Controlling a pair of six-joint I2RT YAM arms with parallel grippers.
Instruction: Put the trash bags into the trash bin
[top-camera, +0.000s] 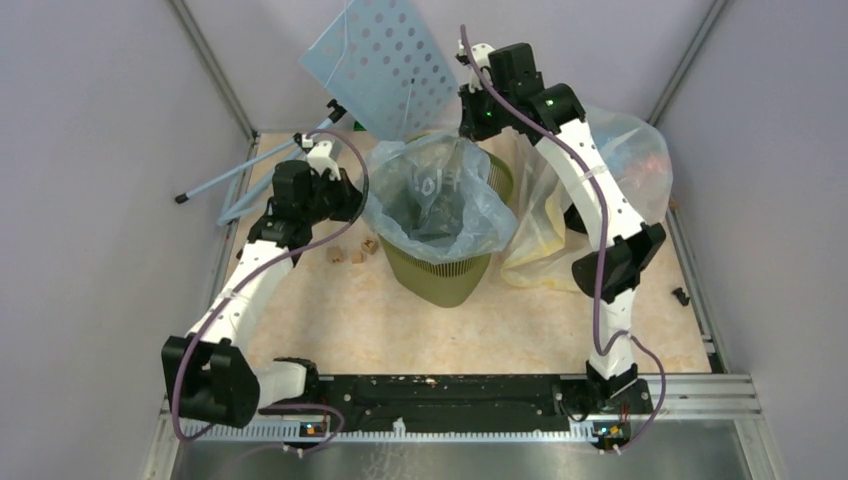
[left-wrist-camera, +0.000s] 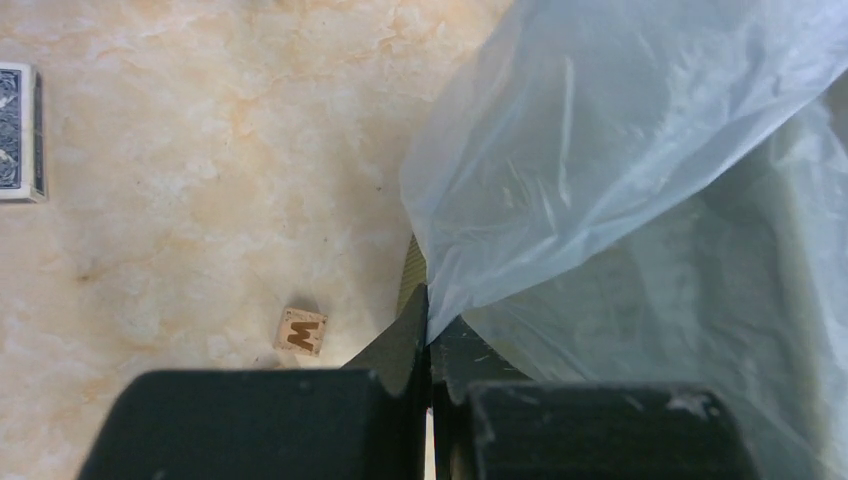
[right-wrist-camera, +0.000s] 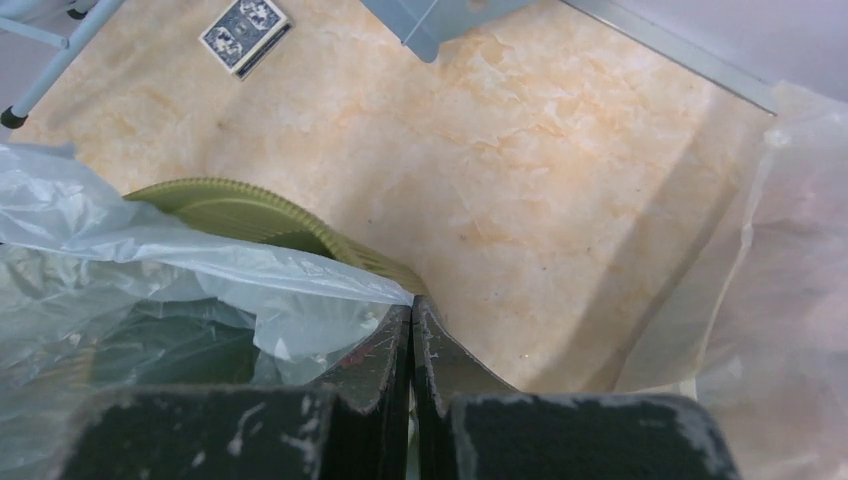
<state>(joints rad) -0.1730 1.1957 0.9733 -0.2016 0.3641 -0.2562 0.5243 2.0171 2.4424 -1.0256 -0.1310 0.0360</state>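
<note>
Starting at the left, the table (top-camera: 330, 320) carries a patterned card box (left-wrist-camera: 18, 130) lying flat. Nearer the bin lies a small wooden tile (left-wrist-camera: 301, 331) marked with a letter. Both lie apart from the bag.

Left gripper (left-wrist-camera: 428, 330): the jaws are pressed together with the left edge of the trash bag (top-camera: 400, 215) pinched between the tips, at the left side of the bin's rim.

Trash bag: pale blue-grey and translucent, it sits inside the trash bin (top-camera: 440, 275) with its mouth open. Its upper part is folded outward over the near and left rim. Faint white lettering shows on the far inner wall.

Trash bin: upright near the middle of the table, with olive mesh wall visible below the bag's overhang. In the right wrist view, a stretch of the far rim is bare, not covered by plastic.

Right gripper (right-wrist-camera: 412, 315): at the far right of the rim, with the jaws narrowed to contact and the bag's edge caught between them.

A light-blue perforated panel (top-camera: 385, 60) stands tilted behind the bin. A large clear-yellowish bag (top-camera: 620, 170) with colourful contents sits just beside the bin on its right.
</note>
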